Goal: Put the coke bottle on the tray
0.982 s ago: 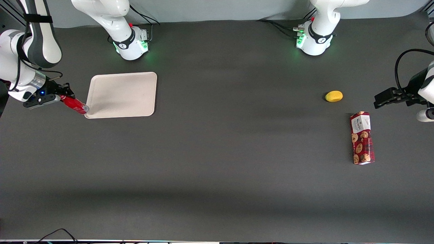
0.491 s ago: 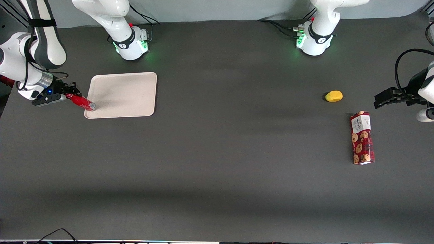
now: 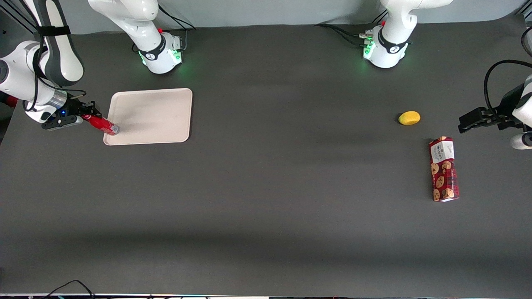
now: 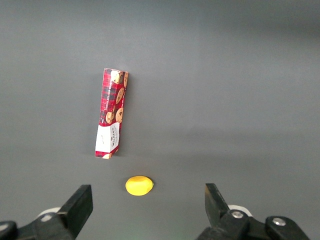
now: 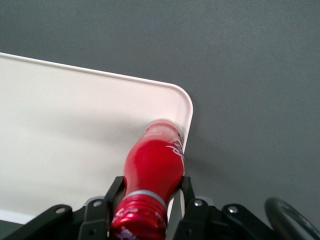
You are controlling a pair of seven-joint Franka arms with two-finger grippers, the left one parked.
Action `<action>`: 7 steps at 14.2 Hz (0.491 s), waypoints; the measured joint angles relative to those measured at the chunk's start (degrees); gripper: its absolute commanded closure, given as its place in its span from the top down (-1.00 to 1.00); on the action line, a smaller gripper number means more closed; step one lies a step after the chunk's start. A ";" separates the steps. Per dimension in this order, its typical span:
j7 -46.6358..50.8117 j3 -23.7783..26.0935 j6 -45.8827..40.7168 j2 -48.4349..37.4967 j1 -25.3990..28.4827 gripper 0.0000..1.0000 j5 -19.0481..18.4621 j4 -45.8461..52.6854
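Right arm's gripper (image 3: 85,116) sits at the working arm's end of the dark grey table (image 3: 266,216), just beside the flat rectangular cream-beige plastic tray (image 3: 158,112) with rounded corners and a low raised rim. Both black fingers (image 5: 114,192) are clamped on the neck end of the small slim all-red coke bottle (image 3: 101,124) with white lettering.

Bottle is tilted, cap end in the gripper, silvery base pointing away from it. In the right wrist view the bottle (image 5: 154,167) has its base over the tray (image 5: 65,140), close to a rounded corner and the rim. Whether the base touches the tray surface cannot be told.

Toward the parked arm's end of the table: a small yellow oval fruit (image 3: 409,118) and, nearer the front camera, a long red cookie-printed box (image 3: 444,169) lying flat. The two are apart.
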 measured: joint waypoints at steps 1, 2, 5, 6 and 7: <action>0.26 0.02 0.00 0.00 0.00 0.71 0.02 0.00; 0.48 0.03 0.00 0.07 0.00 0.88 0.24 -0.01; 0.69 0.07 0.00 0.33 0.00 1.00 1.30 0.18; 0.90 0.11 -0.09 0.32 0.00 1.00 1.36 0.61; 1.23 0.27 -0.62 0.32 0.01 1.00 1.38 1.50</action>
